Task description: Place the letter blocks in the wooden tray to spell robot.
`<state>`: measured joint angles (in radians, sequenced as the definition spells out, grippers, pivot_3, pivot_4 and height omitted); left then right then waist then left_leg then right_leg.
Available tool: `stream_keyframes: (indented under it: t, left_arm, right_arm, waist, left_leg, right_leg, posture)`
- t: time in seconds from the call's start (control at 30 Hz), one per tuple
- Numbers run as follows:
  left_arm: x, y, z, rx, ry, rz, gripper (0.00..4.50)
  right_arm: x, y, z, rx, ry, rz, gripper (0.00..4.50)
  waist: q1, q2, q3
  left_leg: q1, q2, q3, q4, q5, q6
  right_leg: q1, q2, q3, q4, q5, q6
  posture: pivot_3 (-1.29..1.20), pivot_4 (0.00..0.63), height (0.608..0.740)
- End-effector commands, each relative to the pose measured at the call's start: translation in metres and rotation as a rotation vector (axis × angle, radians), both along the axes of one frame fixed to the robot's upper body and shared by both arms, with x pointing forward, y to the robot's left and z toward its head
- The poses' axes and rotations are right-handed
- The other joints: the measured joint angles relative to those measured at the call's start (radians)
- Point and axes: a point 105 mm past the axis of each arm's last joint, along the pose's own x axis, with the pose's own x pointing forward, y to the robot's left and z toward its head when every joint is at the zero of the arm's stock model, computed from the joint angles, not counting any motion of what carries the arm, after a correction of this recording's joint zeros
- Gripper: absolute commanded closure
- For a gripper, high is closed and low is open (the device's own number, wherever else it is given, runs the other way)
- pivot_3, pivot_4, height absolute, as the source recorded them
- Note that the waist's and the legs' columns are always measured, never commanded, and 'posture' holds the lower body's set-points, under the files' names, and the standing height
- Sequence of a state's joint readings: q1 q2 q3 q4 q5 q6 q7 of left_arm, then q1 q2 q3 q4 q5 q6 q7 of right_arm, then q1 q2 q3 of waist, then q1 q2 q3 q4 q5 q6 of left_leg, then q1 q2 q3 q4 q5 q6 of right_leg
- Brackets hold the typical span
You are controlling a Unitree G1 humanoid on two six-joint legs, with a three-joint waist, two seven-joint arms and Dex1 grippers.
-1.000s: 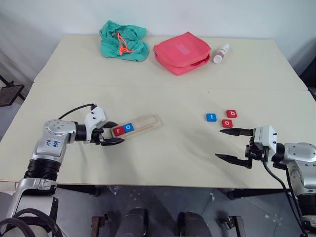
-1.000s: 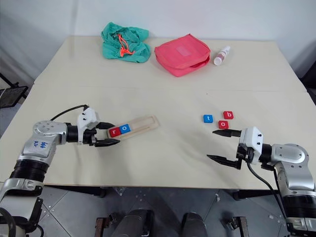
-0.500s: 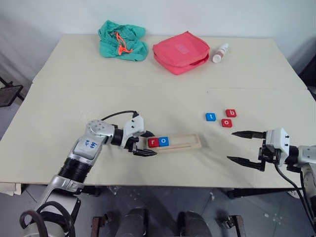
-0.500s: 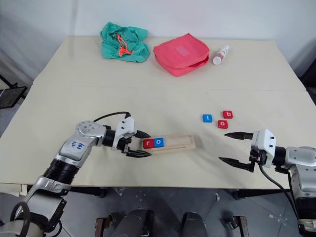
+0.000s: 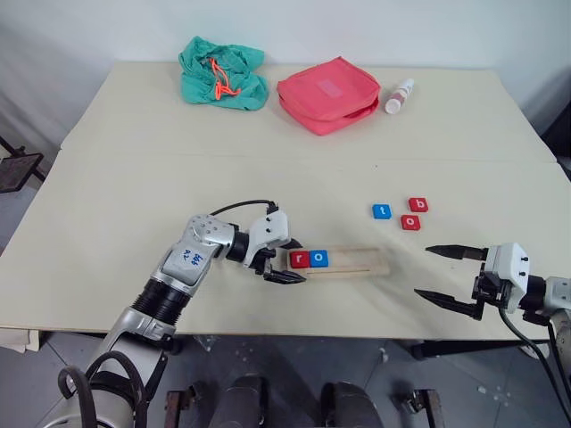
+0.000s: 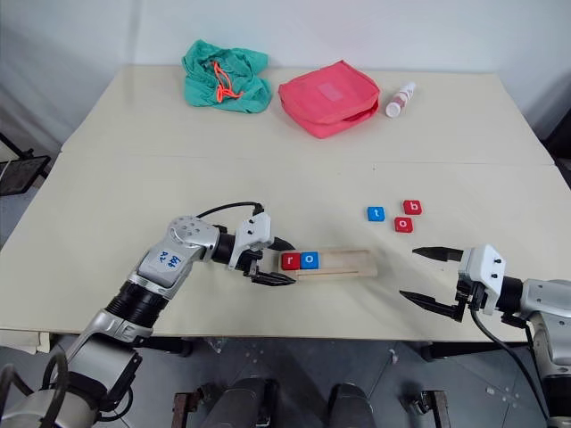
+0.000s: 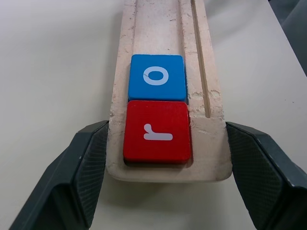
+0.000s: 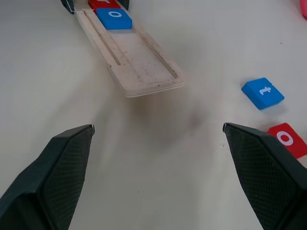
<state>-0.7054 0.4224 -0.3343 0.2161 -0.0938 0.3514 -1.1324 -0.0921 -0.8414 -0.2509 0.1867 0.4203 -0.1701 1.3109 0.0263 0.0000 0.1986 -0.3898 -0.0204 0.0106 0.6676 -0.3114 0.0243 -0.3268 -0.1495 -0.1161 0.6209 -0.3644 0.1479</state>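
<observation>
A pale beige tabletop (image 5: pixel 134 160) fills the head views, with a white wall behind it. Along the far edge, upper centre of the frame, lie a crumpled green cloth (image 5: pixel 223 73), a red pouch (image 5: pixel 328 94) and a small white bottle (image 5: pixel 399 95) on its side.

The wooden tray (image 5: pixel 343 261) lies lengthwise in the lower centre of the frame. Its left end holds a red "r" block (image 5: pixel 299 259) and, touching it on the right, a blue "o" block (image 5: pixel 318 259); the remainder of the slot is bare.

The left tool (image 5: pixel 284 260) is pinching the tray's left end, one black finger against each long side, as the left wrist view confirms.

Three letter blocks lie loose on the tabletop, right of centre and apart from the tray: a blue "t" block (image 5: pixel 382 211), a red "b" block (image 5: pixel 417 204) and a red "o" block (image 5: pixel 410 222), close together.

The right tool (image 5: pixel 441 273) sits at the lower right of the frame, fingers spread wide, holding nothing, near the tray's right end without touching it.
</observation>
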Motion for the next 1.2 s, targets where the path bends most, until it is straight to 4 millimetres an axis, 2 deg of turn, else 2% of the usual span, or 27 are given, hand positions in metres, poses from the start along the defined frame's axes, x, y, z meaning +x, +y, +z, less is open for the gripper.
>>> stream_keyframes:
  t: [0.03,0.1,0.13,0.17,0.27,0.43,0.53,0.6,0.73,0.83,0.93,1.07,1.2]
  left_arm:
    - [-0.002,-0.008,0.008,0.004,-0.028,-0.019,1.11]
    - [-0.003,-0.01,0.009,-0.002,-0.031,-0.011,0.36]
    - [-0.003,-0.011,0.01,-0.007,-0.034,-0.008,0.1]
    - [-0.002,-0.012,0.011,-0.017,-0.041,-0.006,0.04]
    - [-0.003,-0.016,0.019,-0.063,-0.048,0.004,0.04]
    - [-0.003,-0.01,0.028,-0.095,-0.057,0.038,0.04]
    - [-0.013,0.009,0.05,-0.191,-0.056,0.022,0.04]
    - [-0.018,0.021,0.057,-0.231,-0.069,0.007,0.04]
    - [-0.023,0.041,0.067,-0.309,-0.137,-0.023,0.04]
    - [-0.022,0.054,0.073,-0.385,-0.177,-0.014,0.04]
    - [-0.026,0.071,0.079,-0.51,-0.202,-0.03,0.04]
    - [-0.033,0.087,0.056,-0.462,-0.22,-0.06,0.04]
    - [-0.038,0.099,0.032,-0.439,-0.207,-0.044,0.04]
  right_arm:
    - [-0.002,-0.005,0.015,0.005,-0.063,-0.021,0.0]
    - [-0.002,-0.005,0.015,0.005,-0.065,-0.026,0.0]
    - [-0.001,-0.005,0.015,0.006,-0.065,-0.027,0.0]
    - [-0.001,-0.005,0.015,0.006,-0.065,-0.029,0.0]
    - [0.0,-0.004,0.015,0.01,-0.072,-0.041,0.0]
    - [-0.001,-0.002,0.017,0.028,-0.081,-0.072,0.0]
    - [-0.003,-0.005,0.016,0.074,-0.088,-0.188,0.0]
    - [-0.001,-0.009,0.013,0.087,-0.076,-0.288,0.0]
    - [0.001,-0.007,0.016,0.184,-0.106,-0.435,0.0]
    - [0.002,-0.012,0.009,0.253,-0.059,-0.56,0.0]
    - [0.0,-0.015,-0.001,0.252,-0.126,-0.662,0.0]
    - [-0.001,-0.008,-0.013,0.306,-0.087,-0.71,0.0]
    - [0.003,-0.008,-0.015,0.332,-0.074,-0.732,0.0]
  waist:
    - [0.0,0.0,0.0]
    - [0.002,0.0,0.0]
    - [0.002,0.0,0.0]
    - [0.002,0.0,0.0]
    - [0.002,0.0,0.0]
    - [0.001,0.0,0.0]
    - [0.0,0.0,0.0]
    - [0.0,0.0,0.0]
    - [0.0,0.0,0.0]
    - [0.003,0.0,0.0]
    - [0.002,0.0,0.0]
    - [-0.003,0.0,0.0]
    - [-0.004,0.0,0.0]
  left_leg:
    - [0.0,0.0,0.0,0.0,0.0,0.0]
    - [0.0,0.0,0.0,0.0,0.0,0.0]
    - [0.0,0.0,0.0,0.0,0.0,0.0]
    - [0.0,0.0,-0.001,0.0,0.0,0.0]
    - [0.0,0.0,-0.001,0.0,0.0,0.0]
    - [0.0,0.0,0.0,0.0,0.0,0.0]
    - [0.0,0.0,-0.001,0.0,0.0,0.0]
    - [0.0,0.0,-0.002,-0.001,0.0,0.0]
    - [0.001,0.0,-0.001,0.0,0.0,0.0]
    - [0.0,0.0,-0.002,0.0,0.0,0.0]
    - [0.001,0.0,-0.003,0.0,0.0,0.0]
    - [0.002,-0.001,-0.001,-0.001,0.0,0.0]
    - [0.002,0.0,0.0,-0.001,0.0,0.0]
  right_leg:
    - [0.0,0.0,0.0,0.0,0.0,0.0]
    - [0.0,0.0,0.0,0.0,0.0,0.0]
    - [0.0,0.0,0.0,0.0,0.0,0.0]
    - [0.0,0.0,0.0,0.0,0.0,0.0]
    - [0.0,0.0,0.0,0.0,0.0,0.0]
    - [0.0,0.0,0.0,0.0,0.0,0.0]
    - [0.0,0.0,0.0,-0.001,0.0,0.0]
    - [0.0,0.0,0.0,0.0,0.0,0.0]
    - [0.001,0.0,0.001,0.0,0.0,0.0]
    - [0.001,0.0,0.001,0.0,0.0,0.0]
    - [0.001,0.0,0.001,0.0,0.0,0.0]
    - [0.001,0.0,0.002,0.0,0.0,0.0]
    - [0.001,0.0,0.003,0.001,0.0,0.0]
  posture:
    - [0.0,0.15,0.74]
    - [0.0,0.15,0.74]
    - [0.0,0.15,0.74]
    - [0.0,0.15,0.74]
    - [0.0,0.15,0.74]
    - [0.0,0.15,0.74]
    - [0.0,0.15,0.74]
    - [0.0,0.15,0.74]
    - [0.0,0.15,0.74]
    - [0.0,0.15,0.74]
    - [0.0,0.15,0.74]
    - [0.0,0.15,0.74]
    - [0.0,0.15,0.74]
